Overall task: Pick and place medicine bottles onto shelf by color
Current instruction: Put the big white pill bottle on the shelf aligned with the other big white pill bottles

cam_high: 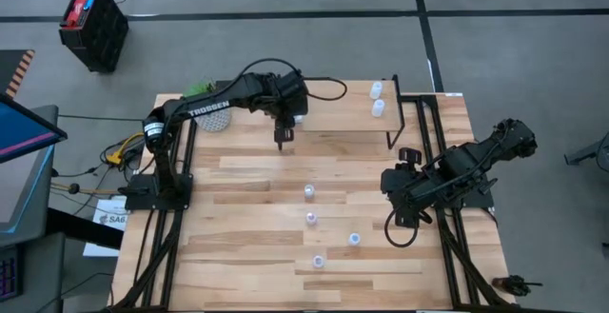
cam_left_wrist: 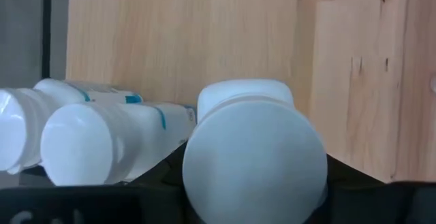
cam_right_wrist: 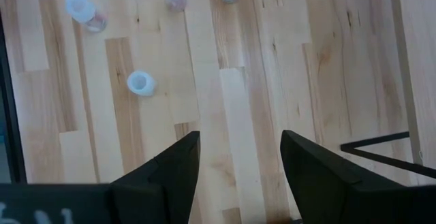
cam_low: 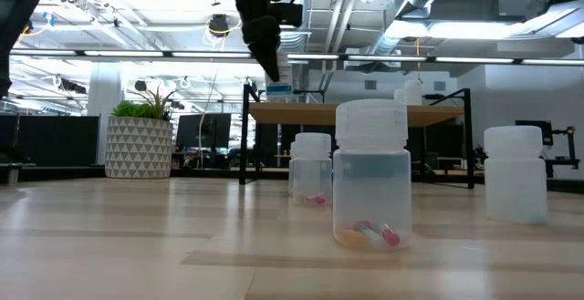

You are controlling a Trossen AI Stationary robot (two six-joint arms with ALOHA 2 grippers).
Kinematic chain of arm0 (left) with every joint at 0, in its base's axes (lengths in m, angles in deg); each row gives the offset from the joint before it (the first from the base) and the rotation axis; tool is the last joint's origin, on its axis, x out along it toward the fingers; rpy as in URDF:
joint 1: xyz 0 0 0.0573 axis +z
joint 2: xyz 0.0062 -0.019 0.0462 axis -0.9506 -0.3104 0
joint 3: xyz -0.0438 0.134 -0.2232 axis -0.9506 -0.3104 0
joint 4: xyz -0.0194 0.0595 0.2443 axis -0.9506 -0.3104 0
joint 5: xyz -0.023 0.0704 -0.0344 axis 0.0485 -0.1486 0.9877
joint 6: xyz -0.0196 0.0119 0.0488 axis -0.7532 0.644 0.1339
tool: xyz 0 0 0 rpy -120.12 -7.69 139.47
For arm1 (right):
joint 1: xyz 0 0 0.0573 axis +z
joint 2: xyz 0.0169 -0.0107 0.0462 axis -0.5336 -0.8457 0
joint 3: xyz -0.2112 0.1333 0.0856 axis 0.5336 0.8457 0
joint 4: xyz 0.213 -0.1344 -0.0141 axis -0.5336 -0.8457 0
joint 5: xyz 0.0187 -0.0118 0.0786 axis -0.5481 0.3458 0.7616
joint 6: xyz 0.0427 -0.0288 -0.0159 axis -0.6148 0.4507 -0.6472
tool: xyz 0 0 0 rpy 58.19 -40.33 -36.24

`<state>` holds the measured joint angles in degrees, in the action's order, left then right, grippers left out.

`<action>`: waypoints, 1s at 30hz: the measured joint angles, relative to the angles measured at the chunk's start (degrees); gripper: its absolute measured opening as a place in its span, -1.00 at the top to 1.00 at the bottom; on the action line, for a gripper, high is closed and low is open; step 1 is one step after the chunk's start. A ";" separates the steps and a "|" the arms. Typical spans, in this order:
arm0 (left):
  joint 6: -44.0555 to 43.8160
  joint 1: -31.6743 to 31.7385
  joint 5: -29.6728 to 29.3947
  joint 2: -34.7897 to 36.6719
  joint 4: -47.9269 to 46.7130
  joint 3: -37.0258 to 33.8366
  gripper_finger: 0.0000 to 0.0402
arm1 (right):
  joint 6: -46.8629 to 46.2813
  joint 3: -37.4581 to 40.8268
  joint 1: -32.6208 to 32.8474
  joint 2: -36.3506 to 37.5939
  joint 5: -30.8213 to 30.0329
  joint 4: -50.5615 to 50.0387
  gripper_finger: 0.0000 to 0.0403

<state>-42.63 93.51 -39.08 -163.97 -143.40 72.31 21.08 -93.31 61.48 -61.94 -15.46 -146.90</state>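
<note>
The shelf, light wood top on black legs, stands at the table's far side. Two white bottles stand on its right end. My left gripper is over the shelf's left part, shut on a white bottle. Two bottles with bluish bands stand right beside it on the shelf top. Several small translucent bottles stand on the table; in the low view one has pills inside. My right gripper is open and empty over the table's right side. My left gripper holds the white bottle between its two fingers, which come from above and point down. The round cap faces the wrist camera and hides the place of contact. The bottle stands upright; whether its base rests on the shelf top I cannot tell.
A white patterned plant pot stands at the shelf's left end. The shelf's black legs rise at its right end. Bare planks lie between the loose bottles and the table's near edge. A black crate sits on the floor.
</note>
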 joint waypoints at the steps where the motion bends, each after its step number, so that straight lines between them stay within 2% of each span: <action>1: -0.12 0.01 0.00 0.00 0.00 0.00 0.25 | 0.00 0.00 0.00 -0.01 0.00 0.00 -0.12; 9: 0.28 -0.01 -0.13 -0.02 -0.02 0.00 -0.01 | -0.11 0.00 0.00 0.00 0.00 0.00 -0.12; 14: 0.85 -0.01 -0.65 -0.02 -0.02 0.00 -0.04 | -0.11 0.00 0.00 -0.01 0.00 0.00 -0.12; 30: 1.89 -2.21 -9.50 -0.12 -1.88 0.79 -0.05 | 0.02 0.00 0.00 0.00 0.00 -0.02 -0.12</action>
<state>-40.74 91.29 -48.58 -164.09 -145.28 73.10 21.11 -93.31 61.48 -61.95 -15.46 -146.92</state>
